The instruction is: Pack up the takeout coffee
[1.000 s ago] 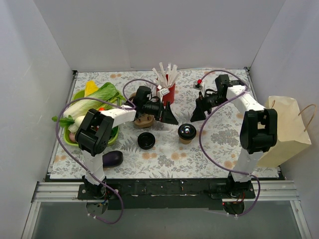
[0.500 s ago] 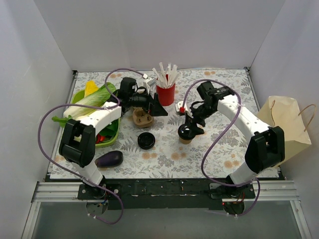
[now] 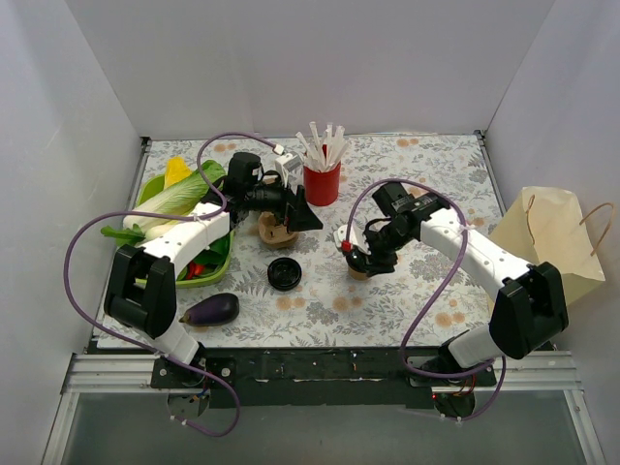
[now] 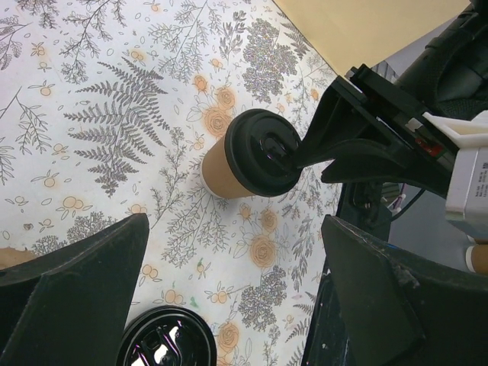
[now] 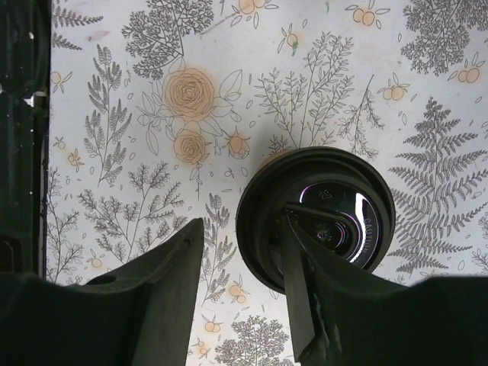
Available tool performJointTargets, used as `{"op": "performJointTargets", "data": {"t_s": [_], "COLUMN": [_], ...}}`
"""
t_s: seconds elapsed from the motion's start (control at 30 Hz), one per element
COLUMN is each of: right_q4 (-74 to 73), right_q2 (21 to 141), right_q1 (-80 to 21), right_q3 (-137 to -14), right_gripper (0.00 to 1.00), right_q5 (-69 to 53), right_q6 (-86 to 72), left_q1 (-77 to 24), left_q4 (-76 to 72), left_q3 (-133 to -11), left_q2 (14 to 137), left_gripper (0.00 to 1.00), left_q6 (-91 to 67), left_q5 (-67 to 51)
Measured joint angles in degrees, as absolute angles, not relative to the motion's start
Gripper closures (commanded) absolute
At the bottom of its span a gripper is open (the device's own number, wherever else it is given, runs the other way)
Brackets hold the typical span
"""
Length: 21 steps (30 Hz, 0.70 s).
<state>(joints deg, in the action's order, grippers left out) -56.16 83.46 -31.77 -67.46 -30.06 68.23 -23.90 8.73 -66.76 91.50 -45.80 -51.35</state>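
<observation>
The right gripper [image 5: 244, 229] has its jaws apart, straddling one side of the small tan kraft paper cup [image 4: 219, 174]. One finger [image 5: 305, 282] lies over the cup's black lid [image 5: 335, 221] and the other is outside the rim, with floral tablecloth [image 5: 114, 114] showing between. The left wrist and top external views show the cup's tan wall. The cup stands mid-table, well off every edge, with cloth showing around it. A loose black lid [image 3: 284, 274] lies to its left. The left gripper [image 3: 302, 215] hangs wide open.
</observation>
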Motion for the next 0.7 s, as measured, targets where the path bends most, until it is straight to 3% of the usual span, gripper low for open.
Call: {"op": "performJointTargets", "data": {"t_s": [0.6,0.7], "right_q4": [-47.92,-47.33], "right_q2": [83.22,83.22], "right_q1": [-33.5,-32.97], "right_q3": [-65.73,-65.89], "right_gripper": [0.99,0.99], "right_q5": [-23.55,-22.37], "right_q6": [59.86,58.57], "left_q1": [-23.9,-23.9], "left_q4": [9.04,9.04], "left_q3": [-66.76,-66.76], "left_q2": [91.53,91.55], "left_gripper": [0.02,0.02], "left_q6": [-45.6,-45.6], "left_q5": [-50.54,-50.5]}}
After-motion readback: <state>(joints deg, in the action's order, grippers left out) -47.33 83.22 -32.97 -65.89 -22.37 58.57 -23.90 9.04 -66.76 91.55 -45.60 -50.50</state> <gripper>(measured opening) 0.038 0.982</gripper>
